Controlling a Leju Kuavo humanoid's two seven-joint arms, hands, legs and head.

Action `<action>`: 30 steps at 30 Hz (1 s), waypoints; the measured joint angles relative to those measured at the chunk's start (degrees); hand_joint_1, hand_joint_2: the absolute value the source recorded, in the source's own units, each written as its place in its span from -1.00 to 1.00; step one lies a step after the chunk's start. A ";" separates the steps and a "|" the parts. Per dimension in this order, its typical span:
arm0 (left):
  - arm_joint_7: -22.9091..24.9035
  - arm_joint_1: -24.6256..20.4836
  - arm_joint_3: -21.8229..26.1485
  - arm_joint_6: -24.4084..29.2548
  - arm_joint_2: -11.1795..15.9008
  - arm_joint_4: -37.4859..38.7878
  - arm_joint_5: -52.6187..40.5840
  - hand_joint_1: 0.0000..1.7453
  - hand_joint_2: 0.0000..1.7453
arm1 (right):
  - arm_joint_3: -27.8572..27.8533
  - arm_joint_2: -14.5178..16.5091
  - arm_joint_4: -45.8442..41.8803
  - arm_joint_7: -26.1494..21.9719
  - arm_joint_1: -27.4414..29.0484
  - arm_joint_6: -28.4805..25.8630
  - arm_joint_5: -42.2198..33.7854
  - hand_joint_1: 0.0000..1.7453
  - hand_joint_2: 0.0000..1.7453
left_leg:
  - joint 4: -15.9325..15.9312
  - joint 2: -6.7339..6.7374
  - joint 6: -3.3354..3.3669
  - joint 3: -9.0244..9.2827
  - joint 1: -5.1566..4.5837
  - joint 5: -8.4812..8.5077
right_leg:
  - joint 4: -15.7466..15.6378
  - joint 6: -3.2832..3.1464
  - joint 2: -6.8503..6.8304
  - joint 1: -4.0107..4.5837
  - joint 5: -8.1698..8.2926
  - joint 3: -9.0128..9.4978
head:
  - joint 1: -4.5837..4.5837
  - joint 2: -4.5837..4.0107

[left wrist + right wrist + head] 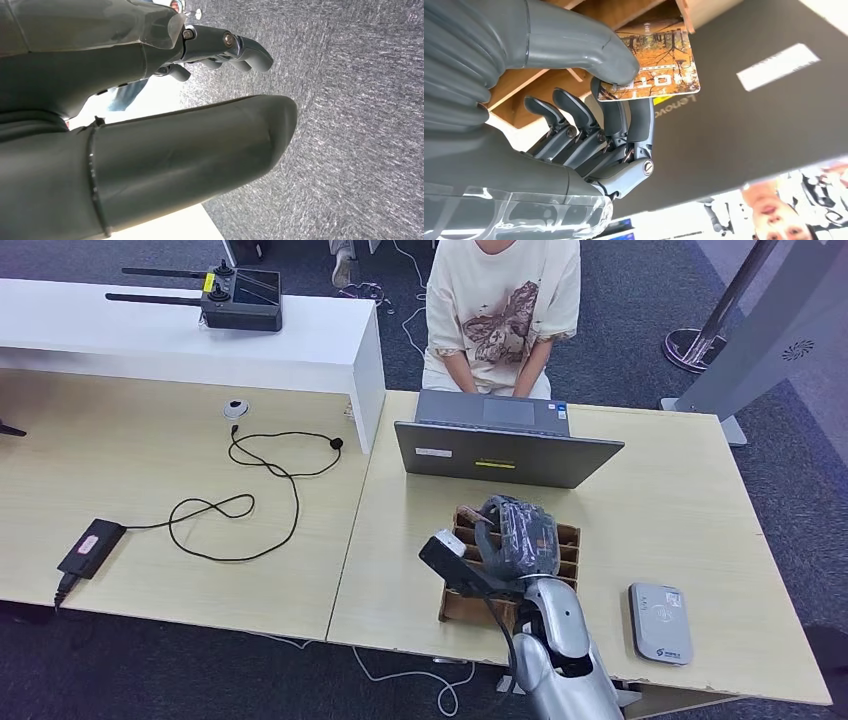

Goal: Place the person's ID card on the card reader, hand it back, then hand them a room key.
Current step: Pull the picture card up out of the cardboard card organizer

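The right hand (518, 535) is over the wooden rack (566, 552), and up close it has the key card (656, 67) pinched between thumb (584, 42) and a fingertip, the other fingers (574, 112) curled in below it. The card is an orange printed one, its inner end at the mouth of a rack slot; whether it is fully out of the slot I cannot tell.

The rack stands just in front of the laptop (505, 452), on the robot's side of its grey lid, and the hand covers the rack's middle. The card reader (660, 622), a small white slab, lies on the table (680, 500) to the right of the rack, apart from it and near the table's front edge.

Behind the laptop sits a person (500, 315) in a cream printed shirt, hands down at the keyboard side.

The left hand (220, 47) hangs over grey carpet, fingers loosely bent and a little apart, nothing in them.

Left of the laptop, a black cable (240, 505) loops across the neighbouring table to a black power brick (90, 548), and a black controller (240, 298) with antennas sits on the white counter (300, 340) beyond.
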 joint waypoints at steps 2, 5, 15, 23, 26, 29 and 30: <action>-0.13 0.00 0.00 -0.01 0.08 0.00 0.00 -1.00 -1.00 | -0.19 -0.48 -2.12 -1.08 0.87 0.22 -1.24 1.00 1.00 | 0.00 0.00 0.00 0.00 0.00 0.00 | 0.00 0.00 0.00 0.00 0.00 0.00 | 0.00 -0.01; -0.36 0.00 0.00 -0.01 0.20 0.00 0.00 -1.00 -1.00 | -0.38 -1.15 -4.60 -1.72 1.79 0.33 -1.99 1.00 1.00 | 0.00 0.01 0.00 0.00 0.00 0.00 | 0.00 0.00 0.02 0.00 0.00 0.00 | 0.00 0.00; -0.43 -0.01 0.00 0.01 0.24 0.00 0.00 -1.00 -1.00 | -0.44 -2.42 -8.05 -2.82 3.19 0.33 -2.81 1.00 1.00 | 0.00 0.04 0.00 0.01 0.00 0.00 | 0.00 0.00 0.02 0.00 0.01 0.00 | 0.00 -0.01; -0.59 -0.02 0.00 0.05 0.31 0.00 -0.01 -1.00 -1.00 | -0.43 -5.53 -15.73 -6.76 6.47 0.82 -5.57 1.00 1.00 | 0.00 0.04 0.00 0.00 -0.01 -0.02 | -0.02 0.00 0.02 -0.01 0.00 0.00 | 0.00 0.00; -0.74 -0.03 0.00 0.06 0.31 0.00 -0.02 -1.00 -1.00 | -0.24 -6.20 -18.81 -8.30 7.31 2.05 -7.28 1.00 1.00 | 0.00 0.05 -0.01 0.00 -0.01 -0.02 | -0.02 0.00 0.03 0.00 0.00 0.00 | 0.00 -0.01; -1.00 -0.03 0.00 0.15 0.31 0.00 -0.03 -1.00 -1.00 | 0.14 -6.66 -21.41 -11.26 7.76 3.78 -11.72 1.00 1.00 | 0.00 0.05 -0.01 0.01 -0.01 -0.02 | -0.01 0.00 0.03 0.00 0.00 0.01 | -0.01 0.00; -1.07 -0.03 0.00 0.19 0.31 0.00 -0.03 -1.00 -1.00 | 0.26 -6.81 -22.16 -12.28 7.79 4.25 -13.32 1.00 1.00 | 0.00 0.05 -0.01 0.01 -0.01 -0.02 | -0.01 0.00 0.03 0.00 0.00 0.01 | -0.01 0.00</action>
